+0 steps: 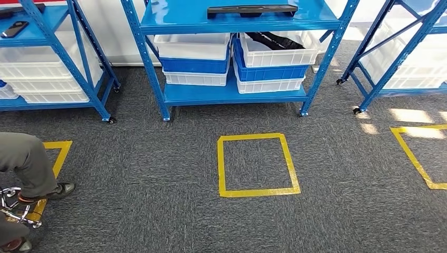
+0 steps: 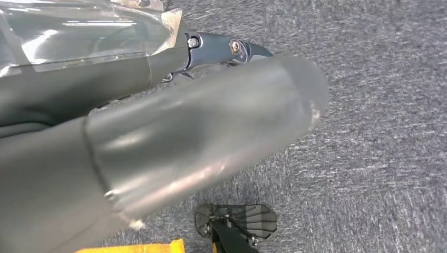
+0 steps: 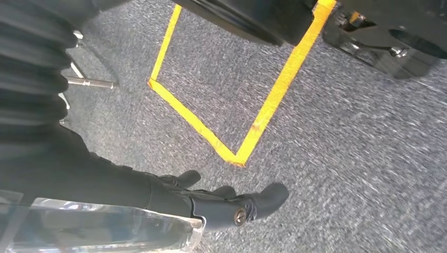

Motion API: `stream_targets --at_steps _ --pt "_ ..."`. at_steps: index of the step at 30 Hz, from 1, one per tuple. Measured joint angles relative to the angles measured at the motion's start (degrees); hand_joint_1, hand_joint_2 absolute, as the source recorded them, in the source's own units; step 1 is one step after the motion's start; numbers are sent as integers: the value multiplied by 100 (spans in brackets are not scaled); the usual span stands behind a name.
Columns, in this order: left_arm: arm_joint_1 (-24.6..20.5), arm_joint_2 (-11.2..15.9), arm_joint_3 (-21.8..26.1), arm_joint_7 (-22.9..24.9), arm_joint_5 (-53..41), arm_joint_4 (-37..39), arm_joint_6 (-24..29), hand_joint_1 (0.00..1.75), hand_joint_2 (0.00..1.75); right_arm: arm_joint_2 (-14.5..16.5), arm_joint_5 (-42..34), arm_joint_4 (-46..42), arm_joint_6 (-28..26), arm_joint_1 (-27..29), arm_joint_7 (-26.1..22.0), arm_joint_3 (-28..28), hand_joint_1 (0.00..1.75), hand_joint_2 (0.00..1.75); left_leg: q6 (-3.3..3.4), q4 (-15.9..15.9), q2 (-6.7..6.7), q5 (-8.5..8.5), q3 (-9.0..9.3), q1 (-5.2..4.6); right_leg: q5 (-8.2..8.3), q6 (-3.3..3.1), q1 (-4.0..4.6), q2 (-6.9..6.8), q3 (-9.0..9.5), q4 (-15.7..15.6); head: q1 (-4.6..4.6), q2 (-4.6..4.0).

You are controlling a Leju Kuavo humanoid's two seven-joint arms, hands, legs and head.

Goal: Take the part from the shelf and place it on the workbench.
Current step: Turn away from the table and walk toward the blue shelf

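A long black part (image 1: 252, 9) lies flat on the upper board of the middle blue shelf (image 1: 232, 95). More black parts (image 1: 274, 41) lie in a white bin below it. In the left wrist view my left hand (image 2: 184, 132) hangs over grey carpet, its thick thumb in front and dark fingers (image 2: 232, 50) behind, holding nothing. In the right wrist view my right hand (image 3: 211, 200) also hangs above the carpet, its fingers (image 3: 263, 197) loosely stretched out and empty.
A yellow tape square (image 1: 257, 164) marks the carpet in front of the middle shelf. More blue shelves with white bins stand at the left (image 1: 79, 58) and right (image 1: 390, 58). A person's leg and shoe (image 1: 31, 168) are at the left, by a wheeled metal frame (image 1: 13, 205).
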Motion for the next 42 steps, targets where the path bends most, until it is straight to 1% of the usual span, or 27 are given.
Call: stream_targets --at_steps 2,3,4,5,6,7,9,10,13,15,17,18,19,21,23,24,26,28,30,32,33,34,35,37,38,40,42 --pt "-1 -4 0 10 -2 0 -4 0 0 -13 -7 0 0 -25 -7 -1 0 175 1 2 15 -4 7 6 -272 4 -12 -6 -248 614 9 0" --pt "0 -8 0 14 -4 0 -6 0 0 -18 -7 0 0 -32 -9 -1 0 175 -9 7 18 -14 12 6 -296 43 -23 -12 -279 734 8 0" --pt "1 -12 0 16 -7 0 -7 0 0 -22 -4 0 0 -29 -8 -1 0 175 -26 17 11 -26 17 9 -221 105 -40 -21 -208 633 8 0" --pt "1 -16 0 18 -10 0 -9 0 0 -28 0 0 0 -18 -5 -1 0 175 -51 37 1 -46 23 15 -74 180 -66 -29 -60 354 9 0" --pt "1 -20 -1 19 -11 0 -9 0 0 -37 5 1 0 3 1 -1 0 175 -83 67 -8 -72 25 20 81 240 -93 -37 132 -52 9 0" --pt "-2 -20 -1 21 -14 0 -9 0 0 -41 9 1 0 25 5 -1 0 175 -121 108 -18 -102 19 14 197 268 -102 -36 298 -419 15 0" --pt "-11 -16 -1 24 -20 0 -14 0 0 -41 8 2 1 51 11 -2 0 175 -184 173 -25 -142 -12 0 263 216 -96 -22 441 -773 11 0" --pt "-15 -15 -1 25 -26 0 -18 0 0 -37 4 2 1 53 11 -2 0 175 -201 187 -27 -149 -23 -6 253 168 -79 -14 434 -781 7 0" --pt "-24 -12 -1 25 -42 0 -24 0 0 -16 1 2 0 51 11 -3 0 175 -275 331 -35 -254 -77 25 255 65 -120 -13 494 -799 -14 0" --pt "-26 -12 -1 25 -48 0 -24 0 0 -3 0 2 0 52 11 -3 0 175 -361 878 -37 -538 -342 66 247 25 -141 -20 529 -805 -35 0" --pt "-21 -14 -1 25 -54 0 -24 0 0 -4 -2 2 0 55 11 -4 0 175 -416 1636 -35 -812 -761 112 229 3 -142 -25 538 -802 -46 0" --pt "-18 -14 -1 26 -55 0 -24 0 0 -4 -4 2 0 57 12 -4 0 175 -429 1848 -35 -821 -910 129 217 -11 -142 -23 549 -801 -48 0" --pt "-17 -13 -1 29 -56 0 -24 0 0 -4 -7 2 0 59 13 -5 0 175 -432 1861 -35 -721 -965 142 201 -20 -144 -17 569 -801 -49 0" --pt "-19 -10 -1 39 -58 0 -24 0 0 0 -12 2 0 65 22 -5 0 175 -406 1246 -35 -241 -756 155 148 -18 -154 2 640 -804 -50 0" --pt "-29 -8 -1 49 -59 0 -24 0 0 4 -14 2 0 71 32 -5 0 175 -360 543 -39 60 -442 130 83 28 -141 14 676 -811 -45 0" --pt "-36 -7 -2 52 -60 0 -24 0 0 4 -14 1 0 74 35 -6 0 175 -339 373 -38 75 -359 109 59 55 -133 14 671 -818 -45 0" --pt "-42 -8 -2 55 -61 0 -24 0 0 3 -15 0 0 75 38 -7 0 175 -285 291 -36 -6 -312 63 32 117 -119 8 671 -854 -45 0" --pt "-38 -14 -2 57 -61 0 -24 0 0 -2 -14 -1 0 77 42 -7 0 175 -219 202 -35 -4 -236 73 -3 166 -118 -8 710 -841 -37 0" --pt "-39 -17 -1 58 -60 0 -24 0 0 -11 -18 -2 0 68 41 -11 0 175 -153 106 -22 -4 -139 96 -182 154 -110 -19 535 -418 -20 0" --pt "-45 -15 -1 60 -60 0 -24 0 0 -19 -27 -2 0 33 32 -18 0 175 -103 93 -6 -47 -83 84 -413 118 -90 -21 124 328 -11 0" --pt "-46 -15 -1 60 -60 0 -24 0 0 -19 -32 -2 1 18 27 -21 0 175 -91 94 -4 -73 -53 78 -451 126 -81 -22 -33 585 -7 0" --pt "-43 -19 -1 60 -61 0 -24 0 0 -20 -34 -2 1 9 27 -22 0 175 -86 94 -7 -102 -17 73 -402 158 -74 -25 -106 672 -9 0" --pt "-39 -24 -1 60 -61 0 -24 0 0 -19 -34 -2 2 10 27 -22 0 175 -91 96 -17 -134 27 71 -265 209 -76 -29 -80 545 -6 0" --pt "-28 -32 -1 60 -60 1 -24 0 0 -23 -27 -2 5 30 33 -22 0 175 -125 106 -35 -198 96 62 116 307 -94 -44 123 -88 3 0" --pt "-28 -35 -1 60 -59 1 -24 0 0 -24 -23 -1 9 41 35 -23 0 175 -153 139 -41 -238 107 43 259 318 -99 -46 209 -412 15 0" --pt "-29 -35 -1 56 -59 2 -21 0 0 -24 -17 -1 16 50 38 -24 0 175 -206 194 -38 -298 84 5 358 240 -94 -40 267 -708 19 0" --pt "-30 -32 -1 53 -59 2 -15 0 0 -14 -15 -2 20 45 37 -25 0 175 -246 218 -35 -334 81 5 344 137 -108 -27 288 -723 11 0"
